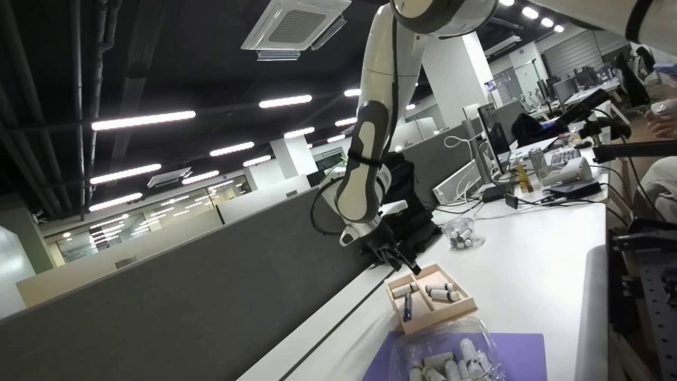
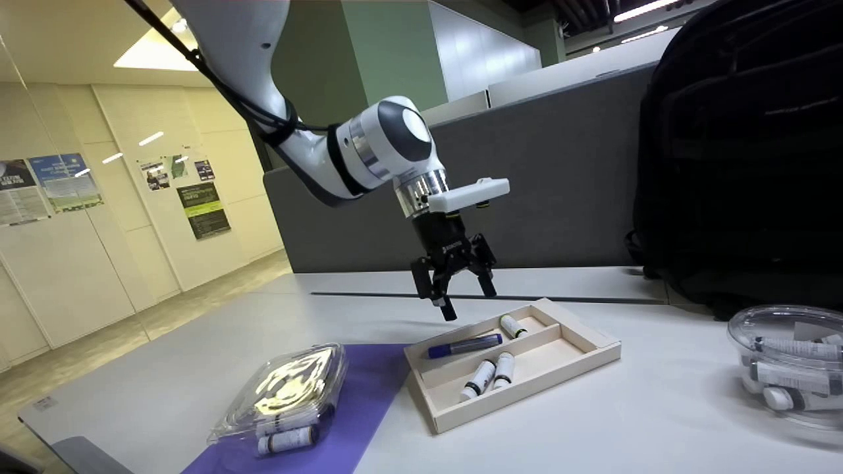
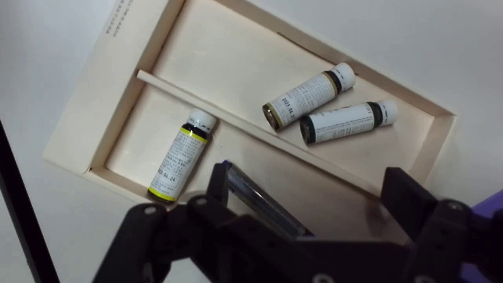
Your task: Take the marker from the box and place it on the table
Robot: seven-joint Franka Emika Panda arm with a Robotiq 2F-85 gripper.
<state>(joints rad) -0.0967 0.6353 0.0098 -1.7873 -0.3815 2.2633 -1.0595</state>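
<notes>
The light tan box (image 1: 441, 317) lies on the white table (image 1: 529, 254); both also show in another exterior view, the box (image 2: 533, 390) and the table (image 2: 665, 401). A divider splits the box into two compartments. The marker (image 2: 465, 346), dark with blue ends, lies in the compartment nearer the grey partition. In the wrist view the marker (image 3: 267, 200) is partly covered by the gripper's parts. My gripper (image 2: 468, 300) is open and empty, above the box and apart from the marker. In the wrist view the gripper's (image 3: 308, 184) fingers are spread wide.
A yellow-banded bottle (image 3: 177, 161) shares the marker's compartment; two bottles (image 3: 347, 122) lie in the other one. A purple mat (image 2: 388, 395) bears a clear container (image 2: 296, 388) of bottles. A round clear tub (image 2: 790, 368), black backpack (image 2: 744, 151) and grey partition (image 2: 560, 178) stand nearby.
</notes>
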